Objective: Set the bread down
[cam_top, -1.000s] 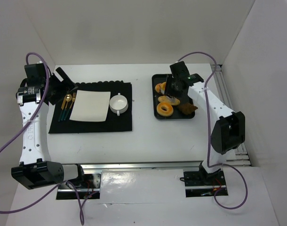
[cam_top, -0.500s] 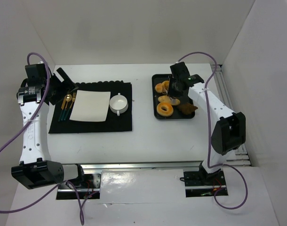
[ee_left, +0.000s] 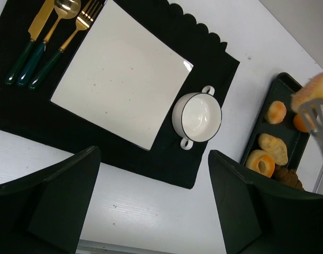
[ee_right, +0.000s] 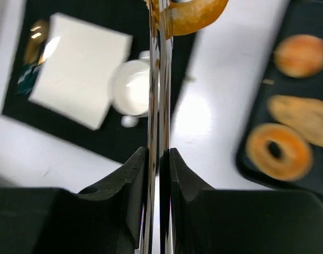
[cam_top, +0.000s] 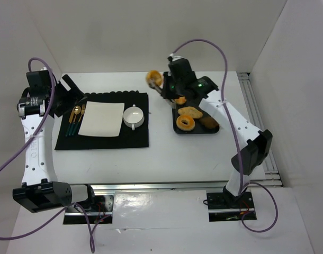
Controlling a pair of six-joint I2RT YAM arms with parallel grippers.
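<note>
The right gripper [ee_right: 157,153] has its two dark plastic fingers pressed nearly together on the thin steel blades of a pair of tongs [ee_right: 156,95]. At the far end of the tongs, the flat metal tips pinch the bread [ee_right: 196,13], a golden-brown piece with a smooth glossy crust. In the top view it looks ring-shaped. It hangs in the air over the bare white table [cam_top: 167,159], between the far right corner of the placemat [cam_top: 135,137] and the tray [cam_top: 204,130].

The tray is a shallow black rectangle with rounded corners. On it lie a ring donut [cam_top: 185,122] with an orange glaze, a pale oval roll [cam_top: 190,111] and a dark brown rough lump [cam_top: 208,121].

The left gripper [ee_left: 153,159] is spread wide with nothing between its matte black fingers, and it hovers at the left edge of the placemat. The placemat is black fabric with one scalloped edge. On it sits a flat, square cream plate [cam_top: 101,119]. Just to the plate's right is a round white bowl [cam_top: 133,116] with a dark rim and two small handles. To the plate's left lies cutlery [cam_top: 75,119] with gold heads and dark green handles.
</note>
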